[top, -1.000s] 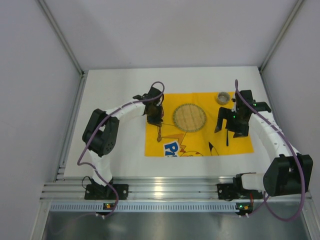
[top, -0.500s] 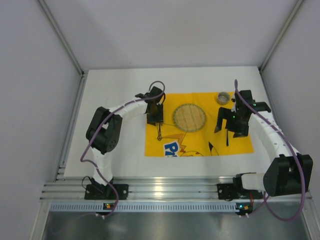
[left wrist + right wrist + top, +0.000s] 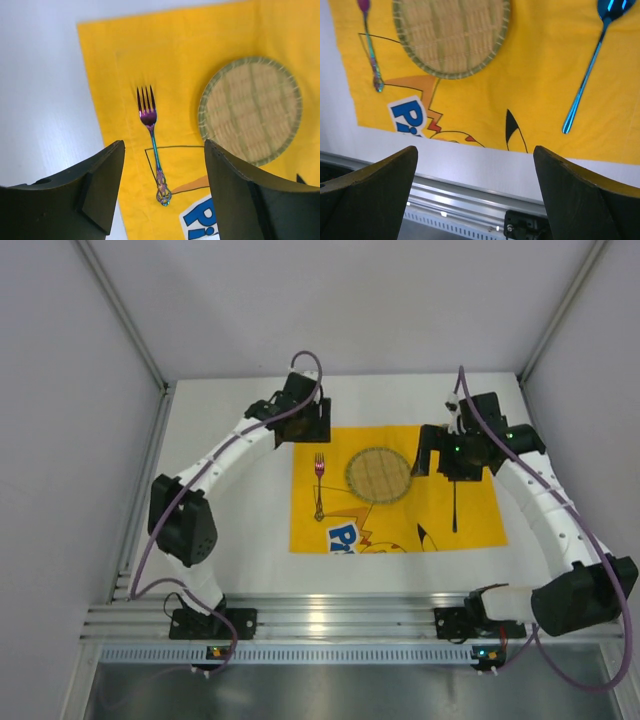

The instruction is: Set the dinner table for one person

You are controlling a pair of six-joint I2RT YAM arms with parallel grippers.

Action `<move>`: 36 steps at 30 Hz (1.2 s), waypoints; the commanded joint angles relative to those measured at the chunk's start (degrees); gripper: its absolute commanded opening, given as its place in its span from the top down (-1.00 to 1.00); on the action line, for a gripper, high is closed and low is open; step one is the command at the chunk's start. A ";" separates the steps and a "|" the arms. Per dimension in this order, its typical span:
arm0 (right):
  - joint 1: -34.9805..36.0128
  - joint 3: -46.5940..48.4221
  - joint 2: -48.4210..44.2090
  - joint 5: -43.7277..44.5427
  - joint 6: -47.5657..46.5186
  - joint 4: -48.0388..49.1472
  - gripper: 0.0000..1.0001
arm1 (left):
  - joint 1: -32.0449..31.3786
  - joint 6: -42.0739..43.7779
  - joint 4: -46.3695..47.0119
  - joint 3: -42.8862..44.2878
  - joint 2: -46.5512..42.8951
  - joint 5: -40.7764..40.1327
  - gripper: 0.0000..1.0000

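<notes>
My left gripper (image 3: 162,150) and right gripper (image 3: 475,148) both hang spread and empty over the dinner table (image 3: 230,530). Fork (image 3: 152,135) and spoon (image 3: 587,85) flank the woven plate (image 3: 379,474) on the placemat (image 3: 400,535). I judge it best to back both arms off high, nudging nothing.

Fork (image 3: 152,150), woven round mat (image 3: 379,475), spoon (image 3: 585,85) on yellow placemat (image 3: 480,525).

The top external camera looks down from high behind the near edge over the dinner table (image 3: 250,550), while both wrist cameras hover close above the yellow placemat (image 3: 115,60) (each sharing the fork (image 3: 152,145) and woven round mat (image 3: 451,30)).
</notes>
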 commanded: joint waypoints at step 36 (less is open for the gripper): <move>14.10 -33.44 -48.95 1.05 -3.42 35.24 -0.99 | 33.84 18.84 80.27 -75.34 -29.87 0.95 -0.91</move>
